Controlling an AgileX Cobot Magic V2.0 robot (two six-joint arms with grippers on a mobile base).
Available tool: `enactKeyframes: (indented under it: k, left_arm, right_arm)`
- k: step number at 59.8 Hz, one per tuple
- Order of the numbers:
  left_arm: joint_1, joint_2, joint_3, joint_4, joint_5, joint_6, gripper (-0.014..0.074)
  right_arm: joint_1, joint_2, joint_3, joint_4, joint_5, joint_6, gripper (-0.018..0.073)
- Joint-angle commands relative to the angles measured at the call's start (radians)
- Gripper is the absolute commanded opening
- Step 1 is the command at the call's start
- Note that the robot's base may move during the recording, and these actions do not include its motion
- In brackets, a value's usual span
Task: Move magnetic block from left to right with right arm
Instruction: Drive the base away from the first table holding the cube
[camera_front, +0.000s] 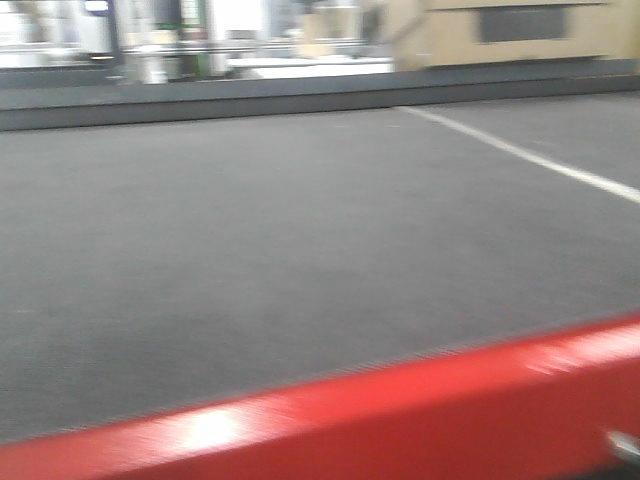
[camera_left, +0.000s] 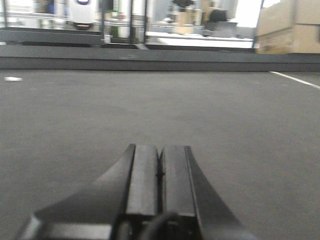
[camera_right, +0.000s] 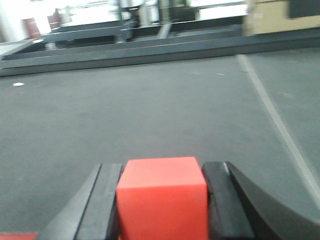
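Note:
In the right wrist view the magnetic block (camera_right: 162, 200), a plain red cube, sits between the two black fingers (camera_right: 107, 200) of my right gripper (camera_right: 162, 167), which is shut on it; both fingers press its sides. Grey table mat stretches ahead of it. My left gripper (camera_left: 160, 150) appears in the left wrist view with its two dark fingers (camera_left: 142, 175) pressed together and nothing between them, low over the grey mat. The front view shows neither gripper nor the block.
A long red metal rail (camera_front: 400, 410) runs along the table's near edge in the front view. A white line (camera_right: 272, 120) crosses the mat at the right. A raised dark ledge (camera_left: 150, 57) bounds the far side, with cardboard boxes (camera_left: 290, 25) behind.

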Motion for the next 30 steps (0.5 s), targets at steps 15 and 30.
enactKeyframes:
  k: [15,30]
  left_arm:
    - [0.002,-0.01,0.009,0.0,-0.088,-0.007,-0.0116]
    - [0.002,-0.01,0.009,0.0,-0.088,-0.007,-0.0116]
  right_arm:
    - [-0.004,0.016,-0.024,-0.015,-0.083,-0.009,0.0162]
    - [-0.004,0.016,-0.024,-0.015,-0.083,-0.009,0.0162]
